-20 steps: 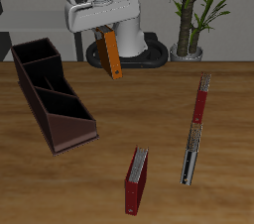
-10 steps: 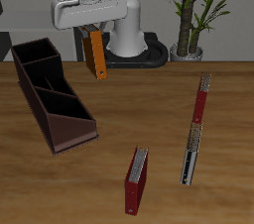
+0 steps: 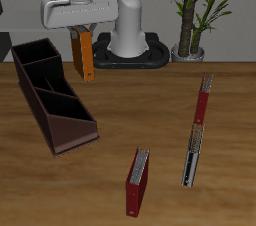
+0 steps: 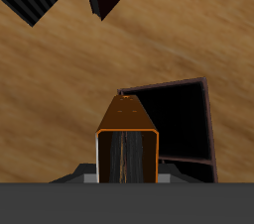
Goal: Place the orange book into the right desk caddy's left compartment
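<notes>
Nearest the table's front edge lie a dark red hardback (image 3: pixel 137 181) and a thin black-and-silver book (image 3: pixel 197 130). Farther back sits the right desk caddy (image 3: pixel 52 95), open-topped with dividers. Beyond it, the gripper (image 3: pixel 81 32) hangs above the table, its 2 fingers closed on the top of the orange book (image 3: pixel 83 55), which dangles upright in the air, beside the caddy's far end. Risk: lowered off-line, the book could catch a slanted wall or divider. Only the wrist view shows the book (image 4: pixel 127 141) from above, seemingly overlapping one compartment's edge (image 4: pixel 167 87).
</notes>
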Controlling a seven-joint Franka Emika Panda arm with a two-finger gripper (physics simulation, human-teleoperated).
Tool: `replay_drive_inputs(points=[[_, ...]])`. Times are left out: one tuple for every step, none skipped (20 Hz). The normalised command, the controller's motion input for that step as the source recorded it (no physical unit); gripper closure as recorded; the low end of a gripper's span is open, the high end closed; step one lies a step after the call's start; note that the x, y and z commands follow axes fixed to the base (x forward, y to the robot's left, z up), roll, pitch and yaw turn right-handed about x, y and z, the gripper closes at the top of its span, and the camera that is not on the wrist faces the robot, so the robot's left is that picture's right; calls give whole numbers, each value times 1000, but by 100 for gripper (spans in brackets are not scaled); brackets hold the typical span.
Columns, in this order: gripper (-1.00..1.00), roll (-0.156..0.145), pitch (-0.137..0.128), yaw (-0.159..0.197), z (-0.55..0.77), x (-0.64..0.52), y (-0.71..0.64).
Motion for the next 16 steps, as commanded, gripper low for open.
replay_drive_inputs(points=[[100, -50, 21, -4, 96, 56, -226], [100, -66, -70, 30, 143, 9, -140], [100, -33, 48, -20, 69, 93, -244], [100, -58, -39, 39, 71, 4, -110], [100, -38, -82, 77, 143, 37, -190], [100, -13, 57, -22, 23, 57, -248], [100, -104, -84, 48, 110, 17, -179], [100, -9, -18, 63, 64, 68, -221], [100, -82, 4, -35, 72, 75, -275], [100, -33, -57, 16, 207, 52, -271], [100, -1, -15, 26, 92, 59, -134], [100, -92, -31, -42, 198, 120, -266], [100, -25, 4, -14, 78, 118, -165], [100, -41, -37, 38, 114, 128, -208], [100, 0, 0, 0, -49, 39, 14], [100, -53, 14, -61, 7, 132, -153]])
